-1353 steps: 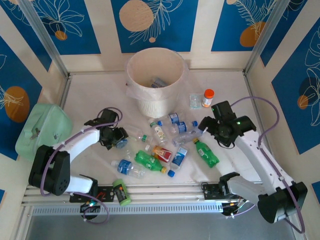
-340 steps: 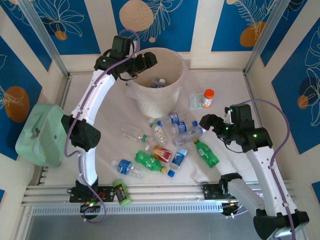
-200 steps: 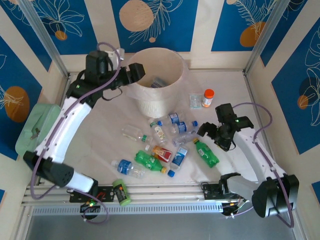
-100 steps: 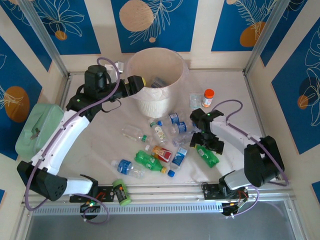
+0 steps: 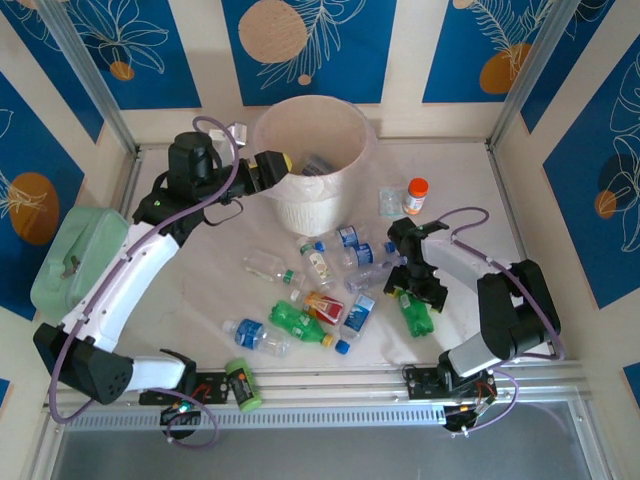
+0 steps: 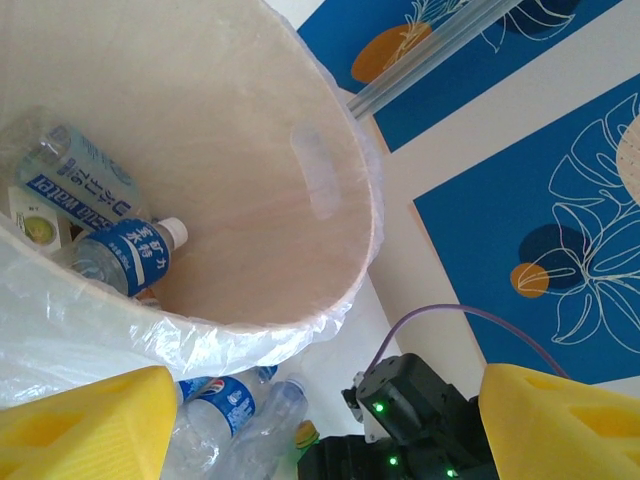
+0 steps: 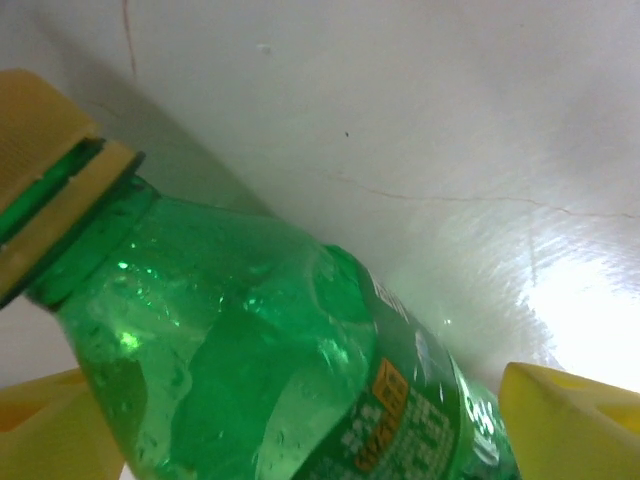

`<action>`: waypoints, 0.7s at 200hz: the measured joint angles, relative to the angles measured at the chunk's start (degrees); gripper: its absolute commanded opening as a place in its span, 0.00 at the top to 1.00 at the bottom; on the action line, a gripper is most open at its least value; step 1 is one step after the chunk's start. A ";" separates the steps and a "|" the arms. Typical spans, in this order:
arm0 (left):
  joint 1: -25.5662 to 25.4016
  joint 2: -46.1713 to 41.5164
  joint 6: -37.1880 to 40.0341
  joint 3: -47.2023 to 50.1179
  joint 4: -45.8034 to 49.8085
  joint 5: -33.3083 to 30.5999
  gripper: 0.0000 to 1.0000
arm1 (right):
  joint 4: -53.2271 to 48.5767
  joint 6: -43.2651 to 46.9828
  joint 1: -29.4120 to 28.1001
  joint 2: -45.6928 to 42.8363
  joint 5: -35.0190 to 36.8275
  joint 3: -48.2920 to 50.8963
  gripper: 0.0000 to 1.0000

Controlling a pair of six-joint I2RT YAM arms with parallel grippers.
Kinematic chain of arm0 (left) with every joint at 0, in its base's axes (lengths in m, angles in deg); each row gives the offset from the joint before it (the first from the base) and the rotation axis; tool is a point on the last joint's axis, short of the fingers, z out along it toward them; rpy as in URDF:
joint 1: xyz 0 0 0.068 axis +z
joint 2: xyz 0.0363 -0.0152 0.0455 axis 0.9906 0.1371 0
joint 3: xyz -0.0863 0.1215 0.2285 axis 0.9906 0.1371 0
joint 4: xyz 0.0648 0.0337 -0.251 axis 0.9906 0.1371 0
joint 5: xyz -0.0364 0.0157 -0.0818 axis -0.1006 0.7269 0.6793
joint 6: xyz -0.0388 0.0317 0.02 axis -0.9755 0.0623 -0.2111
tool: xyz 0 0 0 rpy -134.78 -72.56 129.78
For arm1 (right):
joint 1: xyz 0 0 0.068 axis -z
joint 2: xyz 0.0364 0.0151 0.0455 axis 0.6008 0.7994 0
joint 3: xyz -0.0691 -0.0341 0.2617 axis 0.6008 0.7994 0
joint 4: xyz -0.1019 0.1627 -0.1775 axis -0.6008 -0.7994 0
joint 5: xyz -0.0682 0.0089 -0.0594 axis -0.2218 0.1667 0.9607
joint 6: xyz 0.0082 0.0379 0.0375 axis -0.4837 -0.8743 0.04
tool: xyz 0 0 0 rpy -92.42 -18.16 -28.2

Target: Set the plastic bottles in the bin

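— At the bin [image 6: 372,200] rim, left gripper [image 6: 325,425] gapes empty; two blue-labelled bottles [image 6: 125,255] inside, half hidden by liner [image 6: 100,340].
— Right gripper [image 7: 300,430] straddles green bottle [image 7: 250,330] on table [image 7: 400,120], base cut off; contact unclear.

The left gripper [image 5: 278,165] was down low by the plastic bottles [image 5: 322,305] on the table [image 5: 200,312]. It went up high over the bin [image 5: 300,215], then pulled back. Now it sits by the bin's left rim with its fingers apart. The right gripper [image 5: 408,292] was up in the air on the right side. It has come down, and its fingers now sit on each side of the green bottle [image 5: 418,318]. That bottle has turned a little.
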 measured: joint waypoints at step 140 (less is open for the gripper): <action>0.00 0.00 -1.11 1.05 -0.31 0.79 0.23 | 4.87 1.16 1.49 -2.78 -3.02 3.82 0.33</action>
